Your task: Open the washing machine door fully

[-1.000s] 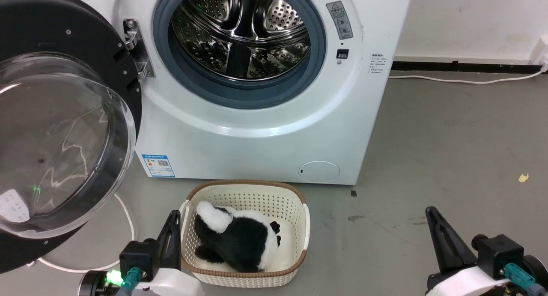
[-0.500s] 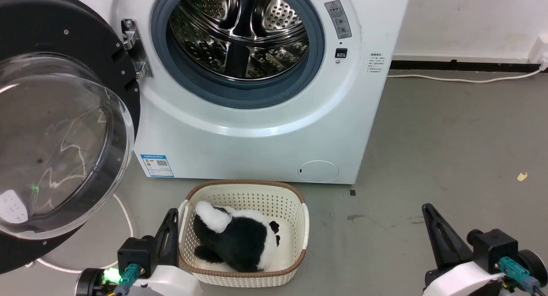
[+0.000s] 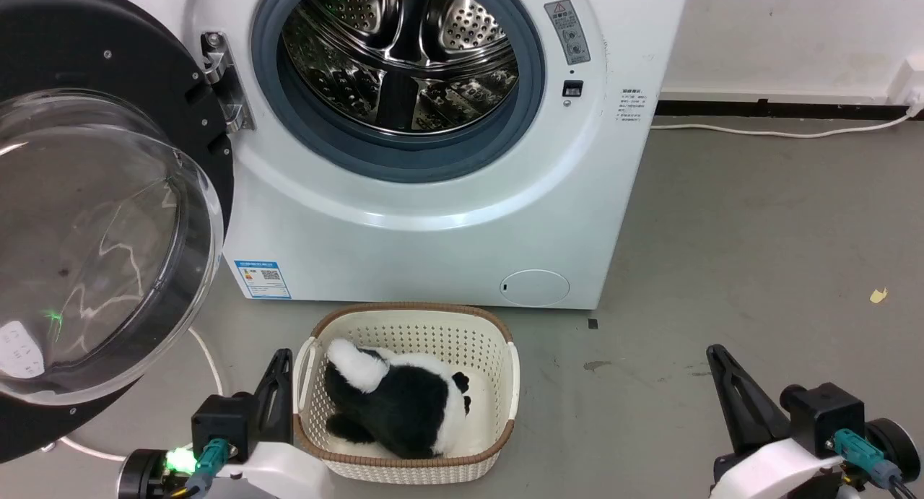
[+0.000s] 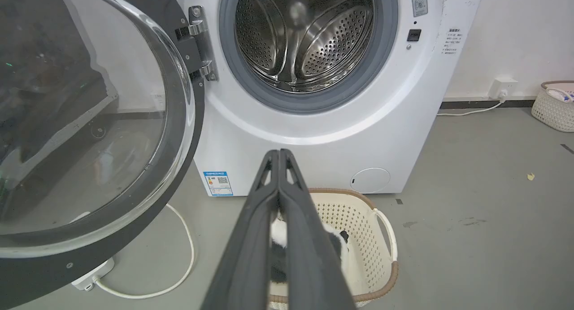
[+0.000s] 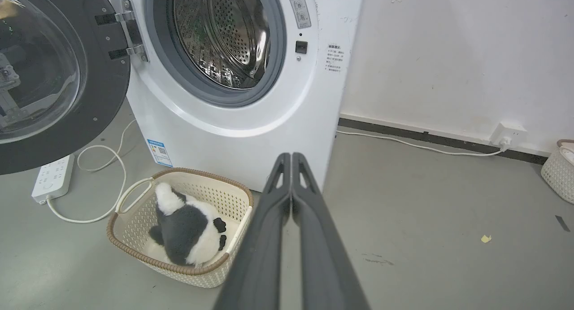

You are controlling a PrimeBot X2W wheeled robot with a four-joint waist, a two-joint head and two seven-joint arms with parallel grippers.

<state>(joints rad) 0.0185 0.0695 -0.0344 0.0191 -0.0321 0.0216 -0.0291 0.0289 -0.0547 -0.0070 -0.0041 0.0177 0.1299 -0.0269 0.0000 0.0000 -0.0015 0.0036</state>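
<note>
Head view: round glossy black washing machine door [image 3: 108,232] stays wide open; left claw [image 3: 281,358] and right claw [image 3: 716,353] closed, empty; seemingly done.

No word or number can be read outright; all the print is too small. The washing machine [image 3: 404,253] carries three printed patches on its white front. A grey warning label [image 3: 570,31] stands at the upper right of the drum opening, with a triangle caution sign at its top and two round pictograms below. Further right, a small block of text [image 3: 630,105] runs in several short dark lines, possibly Chinese characters. At the lower left corner sits a blue-and-white sticker [image 3: 262,279] with a QR code and lines of fine print.
</note>
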